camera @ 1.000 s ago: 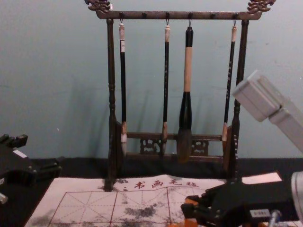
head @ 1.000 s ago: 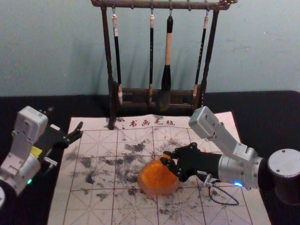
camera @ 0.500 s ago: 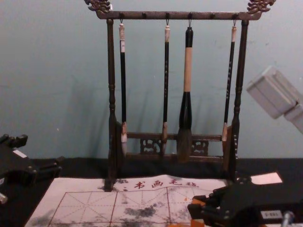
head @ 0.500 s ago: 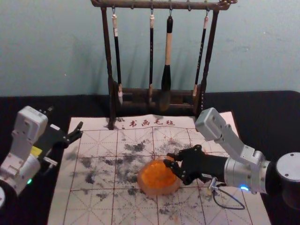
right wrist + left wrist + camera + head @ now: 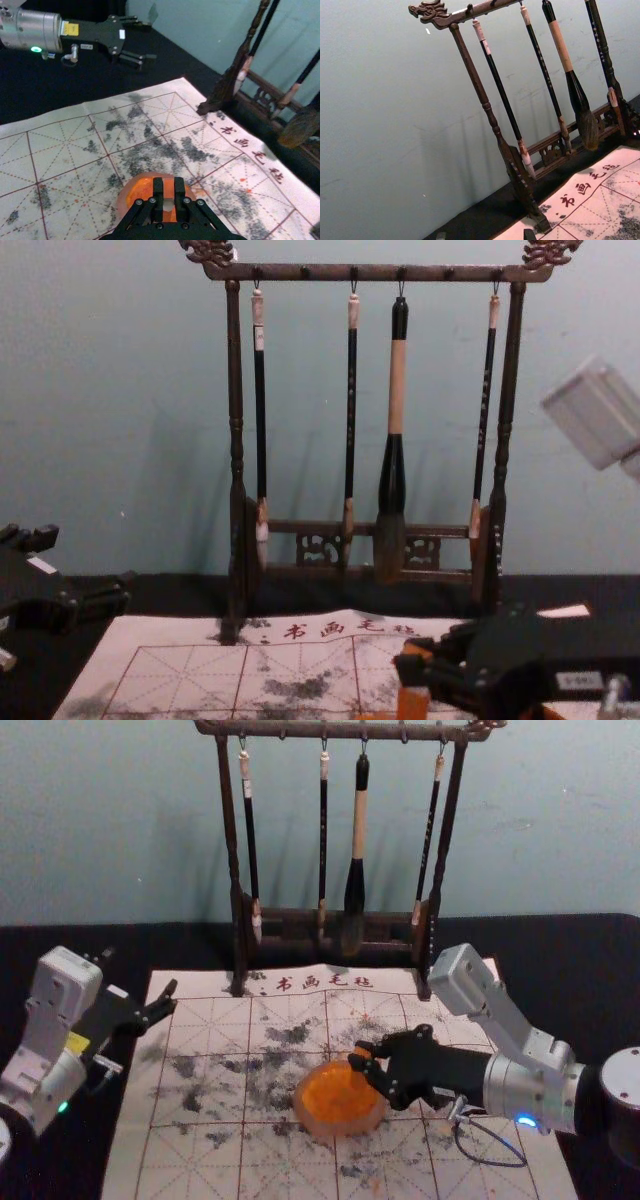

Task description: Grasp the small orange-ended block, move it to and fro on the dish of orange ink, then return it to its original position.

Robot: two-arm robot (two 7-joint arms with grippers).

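Note:
Near the right rim of the round dish of orange ink [image 5: 338, 1126], my right gripper [image 5: 356, 1058] is shut on the small block [image 5: 362, 1051], whose orange face peeks out between the fingers. In the right wrist view the gripper [image 5: 168, 192] pinches the block [image 5: 168, 188], orange with a pale band, in front of the dish [image 5: 123, 201]. Whether the block's lower end touches the ink cannot be told. The block [image 5: 412, 701] stands upright in the chest view. My left gripper [image 5: 141, 978] is parked open at the left; its fingertips [image 5: 441, 235] show in the left wrist view.
A dark wooden rack [image 5: 236, 850] with several hanging brushes stands behind the ink-stained gridded mat [image 5: 200, 1160]. A black cloth [image 5: 570, 970] covers the table around the mat. A thin cable [image 5: 480, 1158] loops beneath the right wrist.
My right gripper has shifted a little to the right with the block still held, from over the dish's inner part toward its right rim. The left arm has stayed still.

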